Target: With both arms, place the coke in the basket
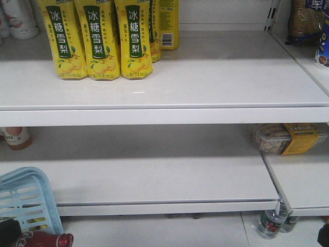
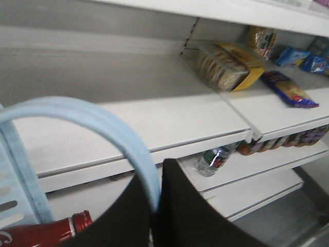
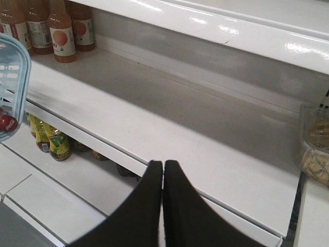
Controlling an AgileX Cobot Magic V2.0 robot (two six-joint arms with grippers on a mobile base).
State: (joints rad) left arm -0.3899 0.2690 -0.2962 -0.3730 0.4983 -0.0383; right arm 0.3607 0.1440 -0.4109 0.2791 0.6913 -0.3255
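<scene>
The pale blue basket (image 1: 25, 198) hangs at the bottom left in front of the shelves. The red coke (image 1: 49, 240) lies in it, with its capped neck sticking out past the rim. In the left wrist view my left gripper (image 2: 158, 171) is shut on the basket's hoop handle (image 2: 103, 123), with the coke's neck (image 2: 56, 232) and the slotted wall (image 2: 15, 180) below it to the left. My right gripper (image 3: 163, 167) is shut and empty in front of the shelves. It is well right of the basket (image 3: 13, 77), where a bit of the red coke (image 3: 7, 122) shows.
Yellow pear-drink bottles (image 1: 97, 41) stand on the upper shelf. Orange drink bottles (image 3: 61, 36) stand at the back left of the middle shelf. A boxed snack (image 1: 288, 138) lies on the right shelf section. Bottles (image 1: 270, 221) stand on the low shelf.
</scene>
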